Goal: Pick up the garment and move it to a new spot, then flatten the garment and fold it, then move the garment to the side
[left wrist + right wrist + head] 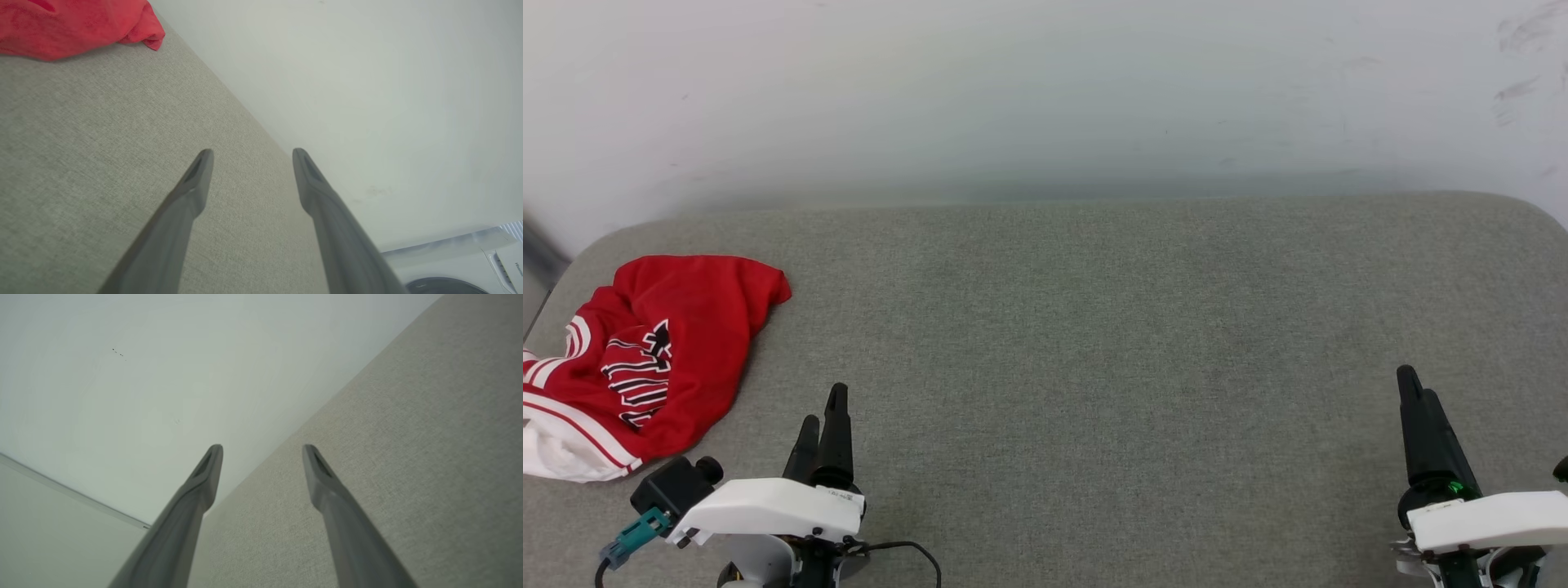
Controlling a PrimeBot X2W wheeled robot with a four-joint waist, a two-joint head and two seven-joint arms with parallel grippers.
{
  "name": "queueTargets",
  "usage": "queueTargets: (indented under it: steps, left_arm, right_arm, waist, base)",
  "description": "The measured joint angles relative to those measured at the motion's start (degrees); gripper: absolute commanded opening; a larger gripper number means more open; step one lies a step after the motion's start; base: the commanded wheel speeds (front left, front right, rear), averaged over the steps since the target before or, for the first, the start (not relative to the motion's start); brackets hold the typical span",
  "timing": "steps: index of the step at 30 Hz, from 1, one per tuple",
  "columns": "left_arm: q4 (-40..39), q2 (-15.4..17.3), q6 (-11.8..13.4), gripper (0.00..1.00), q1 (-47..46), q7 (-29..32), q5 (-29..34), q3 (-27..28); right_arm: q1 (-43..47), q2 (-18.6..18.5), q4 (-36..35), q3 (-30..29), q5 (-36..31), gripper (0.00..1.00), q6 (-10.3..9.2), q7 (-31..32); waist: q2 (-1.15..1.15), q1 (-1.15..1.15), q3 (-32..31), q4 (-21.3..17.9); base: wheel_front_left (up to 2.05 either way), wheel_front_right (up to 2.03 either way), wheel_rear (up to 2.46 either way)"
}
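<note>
- Crumpled red T-shirt (662,351) with white striped trim lies at left on grey fabric surface (1094,327);
- left gripper (823,404), lower left, jaws released, empty;
- right gripper (1414,384), lower right, likewise.

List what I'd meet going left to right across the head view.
Crumpled red garment → left gripper, open → bare grey fabric surface → right gripper, open.
</note>
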Motion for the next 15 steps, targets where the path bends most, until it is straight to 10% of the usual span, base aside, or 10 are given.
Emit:
queueTargets:
  steps: [15]
  left_arm:
    - [-0.9,0.2,3.0,1.00,0.5,-2.8,13.0,-2.4]
  right_arm:
    - [1.3,0.0,-0.3,2.3,-14.0,1.00,0.00,-2.9]
  waist:
    - [0.00,0.00,0.1,0.2]
  base:
    - [0.00,0.00,0.00]
